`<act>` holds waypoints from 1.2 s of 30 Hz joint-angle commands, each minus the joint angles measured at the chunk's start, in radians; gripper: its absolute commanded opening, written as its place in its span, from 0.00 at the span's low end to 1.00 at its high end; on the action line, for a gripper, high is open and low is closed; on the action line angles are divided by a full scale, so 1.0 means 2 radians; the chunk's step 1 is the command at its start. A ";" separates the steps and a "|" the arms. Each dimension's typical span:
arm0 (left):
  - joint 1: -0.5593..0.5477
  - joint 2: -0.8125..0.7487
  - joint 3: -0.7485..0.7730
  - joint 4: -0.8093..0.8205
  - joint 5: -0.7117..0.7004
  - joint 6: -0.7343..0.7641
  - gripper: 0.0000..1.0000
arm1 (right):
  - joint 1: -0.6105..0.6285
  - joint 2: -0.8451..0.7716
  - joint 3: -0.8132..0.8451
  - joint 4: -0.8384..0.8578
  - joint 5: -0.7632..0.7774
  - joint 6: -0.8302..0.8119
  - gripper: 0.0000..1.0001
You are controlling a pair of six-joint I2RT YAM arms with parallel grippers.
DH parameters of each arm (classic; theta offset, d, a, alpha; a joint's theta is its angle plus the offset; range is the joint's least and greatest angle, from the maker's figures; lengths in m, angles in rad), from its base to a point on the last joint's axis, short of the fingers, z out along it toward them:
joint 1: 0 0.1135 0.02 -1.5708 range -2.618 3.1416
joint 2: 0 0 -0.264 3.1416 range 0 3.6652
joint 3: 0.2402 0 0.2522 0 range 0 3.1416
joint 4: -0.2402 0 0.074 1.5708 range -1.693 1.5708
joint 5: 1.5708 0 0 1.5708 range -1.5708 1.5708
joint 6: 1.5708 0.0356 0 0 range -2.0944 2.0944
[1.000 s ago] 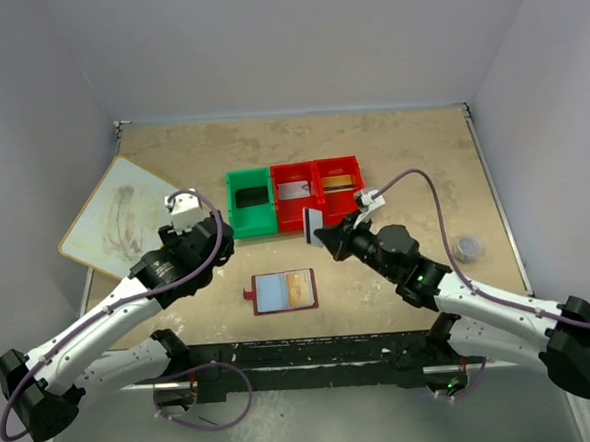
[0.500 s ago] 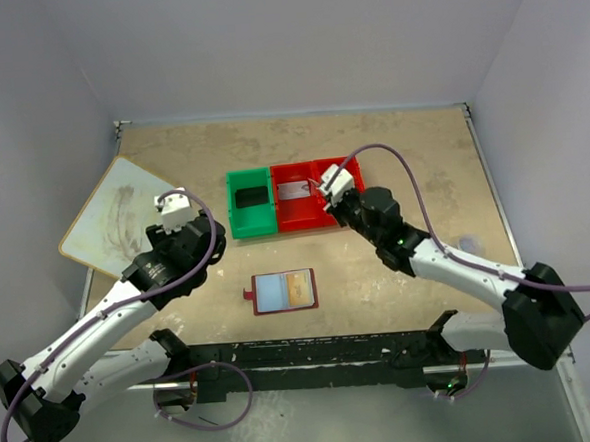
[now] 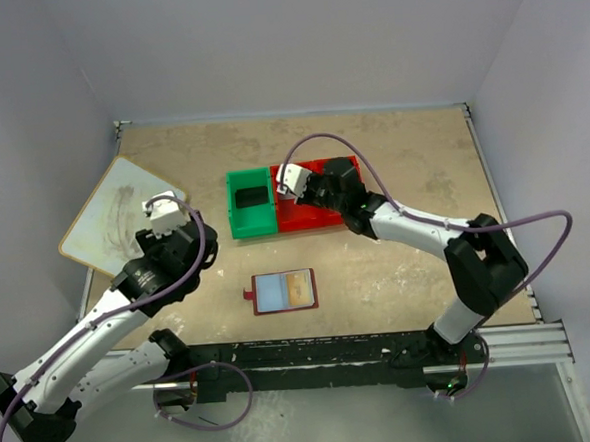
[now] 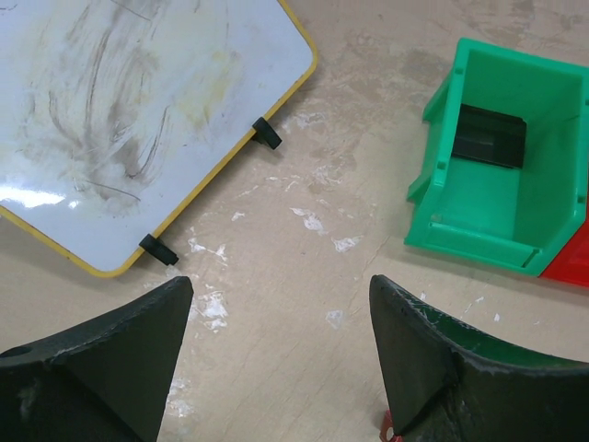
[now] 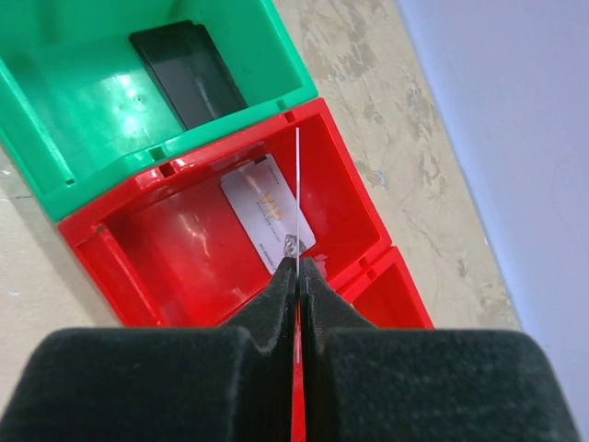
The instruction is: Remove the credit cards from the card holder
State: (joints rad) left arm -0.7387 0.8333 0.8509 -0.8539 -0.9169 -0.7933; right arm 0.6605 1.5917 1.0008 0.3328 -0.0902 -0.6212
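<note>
The card holder [image 3: 284, 291] lies open on the table's near middle, showing pale blue sleeves and a gold-brown card inside. My right gripper [image 5: 297, 267] is shut on a thin credit card [image 5: 297, 198], seen edge-on above the middle red bin [image 5: 166, 249]. A silver-grey card [image 5: 258, 207] lies flat in that bin. A black card [image 5: 189, 74] lies in the green bin [image 4: 479, 212]. In the top view my right gripper [image 3: 311, 192] hangs over the red bins. My left gripper [image 4: 281, 285] is open and holds nothing, over bare table between the whiteboard and the green bin.
A large white board [image 3: 119, 212] with a yellow rim lies at the far left. The green bin [image 3: 252, 219] and red bins [image 3: 300, 219] stand side by side mid-table. The right arm covers most of the right-hand red bin.
My right arm has swung left and away from me, carrying the card from in front of the bins to above the middle red bin. The left arm has drawn back slightly to the left.
</note>
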 commanded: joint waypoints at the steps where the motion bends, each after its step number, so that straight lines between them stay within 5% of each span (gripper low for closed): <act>1: 0.003 -0.023 0.013 0.005 -0.015 -0.005 0.76 | -0.002 0.039 0.056 -0.030 0.017 -0.055 0.00; 16: 0.003 -0.027 0.012 0.011 0.000 0.006 0.76 | -0.001 0.193 0.200 -0.124 0.078 -0.097 0.00; 28: 0.003 -0.026 0.012 0.014 -0.003 0.010 0.76 | -0.002 0.251 0.238 -0.126 0.093 -0.116 0.04; 36: 0.003 -0.027 0.012 0.013 -0.003 0.009 0.76 | -0.002 0.264 0.233 -0.112 0.097 -0.132 0.19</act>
State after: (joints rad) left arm -0.7387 0.7834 0.8509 -0.8532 -0.9119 -0.7887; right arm 0.6598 2.1246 1.4361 0.0982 0.0975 -0.8608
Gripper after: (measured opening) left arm 0.756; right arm 0.137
